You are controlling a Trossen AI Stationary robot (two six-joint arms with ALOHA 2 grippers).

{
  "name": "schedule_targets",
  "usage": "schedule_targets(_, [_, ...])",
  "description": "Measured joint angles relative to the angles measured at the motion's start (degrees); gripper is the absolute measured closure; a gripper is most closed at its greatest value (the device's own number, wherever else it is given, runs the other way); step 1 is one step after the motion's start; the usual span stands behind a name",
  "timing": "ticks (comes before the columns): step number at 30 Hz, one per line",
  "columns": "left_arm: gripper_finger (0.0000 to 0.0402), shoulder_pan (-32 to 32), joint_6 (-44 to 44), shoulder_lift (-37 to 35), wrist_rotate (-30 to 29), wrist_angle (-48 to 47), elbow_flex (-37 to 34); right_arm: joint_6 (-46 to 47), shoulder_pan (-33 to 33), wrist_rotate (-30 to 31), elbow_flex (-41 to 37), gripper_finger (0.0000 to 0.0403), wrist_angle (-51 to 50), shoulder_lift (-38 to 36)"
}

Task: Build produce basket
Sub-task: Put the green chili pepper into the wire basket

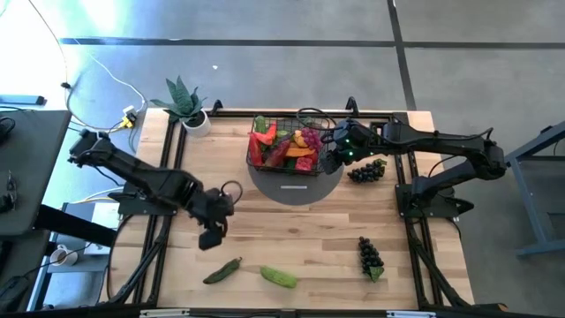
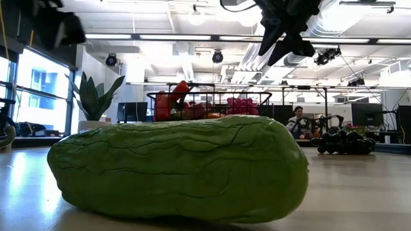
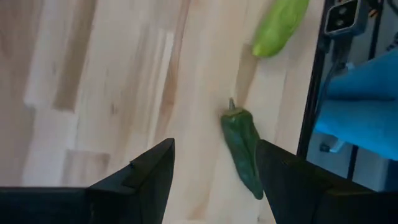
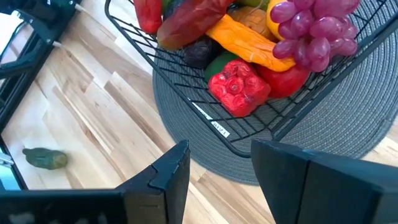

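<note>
Near front edge, dark green pepper (image 1: 222, 270) lies diagonal, untouched.

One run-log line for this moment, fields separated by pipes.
left hand: open, empty, above dark green pepper | right hand: open, empty, beside basket | on table: cucumber, two dark grape bunches
</note>
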Motion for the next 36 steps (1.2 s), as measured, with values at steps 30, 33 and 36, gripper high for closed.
schedule_targets(30, [0.019,-23.7,-37.3,5.4,-18.3,17.8,-8.8,-3.4,0.0,-0.2,0.0,0.0249,-1.3,0.0])
schedule_targets(33, [0.019,-24.5,-37.2,8.9,-18.3,21.1,-8.8,-3.4,0.0,-0.2,0.0,0.0249,-1.3,0.0])
schedule_targets(36, [0.019,-24.8,-37.2,12.5,-18.2,23.8,-8.8,-3.4,0.0,-0.2,0.0,0.0249,-1.4,0.0])
